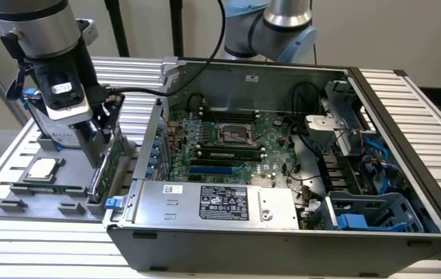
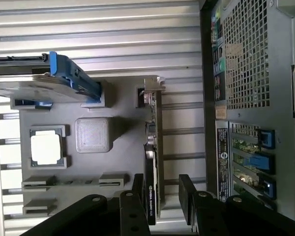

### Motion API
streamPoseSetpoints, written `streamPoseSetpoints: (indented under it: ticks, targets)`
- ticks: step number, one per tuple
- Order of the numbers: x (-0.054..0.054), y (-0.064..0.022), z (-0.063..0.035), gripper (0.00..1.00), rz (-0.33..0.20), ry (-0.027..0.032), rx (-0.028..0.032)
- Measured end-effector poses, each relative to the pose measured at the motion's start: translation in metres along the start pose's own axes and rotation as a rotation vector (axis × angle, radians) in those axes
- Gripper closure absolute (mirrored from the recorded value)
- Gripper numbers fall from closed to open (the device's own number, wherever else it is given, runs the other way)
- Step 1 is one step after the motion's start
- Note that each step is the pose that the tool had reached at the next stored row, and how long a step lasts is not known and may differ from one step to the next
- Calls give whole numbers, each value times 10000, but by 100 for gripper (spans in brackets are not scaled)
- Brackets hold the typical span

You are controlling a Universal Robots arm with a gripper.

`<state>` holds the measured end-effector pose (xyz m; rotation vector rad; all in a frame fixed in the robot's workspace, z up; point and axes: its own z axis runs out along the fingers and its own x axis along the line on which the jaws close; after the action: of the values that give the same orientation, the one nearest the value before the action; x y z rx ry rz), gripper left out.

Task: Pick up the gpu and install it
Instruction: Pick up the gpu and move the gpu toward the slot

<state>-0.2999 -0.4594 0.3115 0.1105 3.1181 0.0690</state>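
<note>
End effector: open (image 2: 162, 199), with one of its fingers (image 2: 187, 196) lowered on each side of the gpu and nothing clamped yet. In the exterior view it hangs at about 9 o'clock from the picture's middle.
Gpu: it stands on edge (image 2: 152, 147) in a slot of the grey tray (image 2: 123, 162). One finger is just beside the black cooler face, and the other stands apart from the board face.
Step in hand: the grasp, as I judge it; the card is not lifted.
Doing it well: shift the end effector sideways until the card is centred, so both pads meet the faces together. Otherwise the nearer finger is likely to tip the card in its slot. Close gently and squarely.
Neighbours: in the exterior view the hard drive (image 2: 34, 86) sits at 10 o'clock of the card. The processor (image 2: 45, 149) is at 9 o'clock and the open computer case (image 1: 283, 244) at 3 o'clock.
Table: ribbed metal (image 2: 88, 29), carrying the tray and the case.
</note>
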Motion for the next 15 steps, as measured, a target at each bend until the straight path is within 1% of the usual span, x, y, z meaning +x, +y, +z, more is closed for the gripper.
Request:
streamPoseSetpoints:
  ticks: [7,11,15]
  targets:
    - [1,-75,124,0,0,-1,-1]
    - [19,-87,196,0,0,-1,0]
    - [65,-93,268,0,-2,-1,0]
